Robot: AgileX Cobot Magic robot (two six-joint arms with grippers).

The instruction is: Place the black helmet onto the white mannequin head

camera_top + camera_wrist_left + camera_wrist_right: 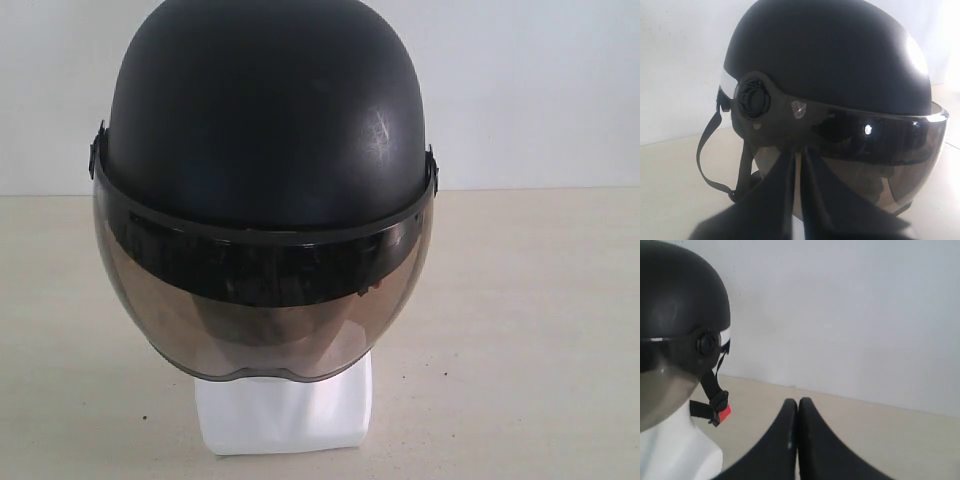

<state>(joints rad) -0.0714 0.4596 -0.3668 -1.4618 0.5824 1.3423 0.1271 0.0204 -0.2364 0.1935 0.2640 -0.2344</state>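
The black helmet [265,110] sits on top of the white mannequin head [285,410], its smoky visor [260,310] down over the face; only the neck and base show below it. In the left wrist view the helmet [830,55] fills the frame, and my left gripper [799,155] is shut and empty, its tips close in front of the visor's lower edge. In the right wrist view the helmet [675,305] and the white neck [670,450] are off to one side. My right gripper [798,402] is shut, empty and well apart from them. Neither gripper shows in the exterior view.
A pale beige tabletop [520,330] runs back to a white wall [540,90]. Black chin straps [707,160] hang loose beside the helmet, one ending in a buckle with a red tab [722,412].
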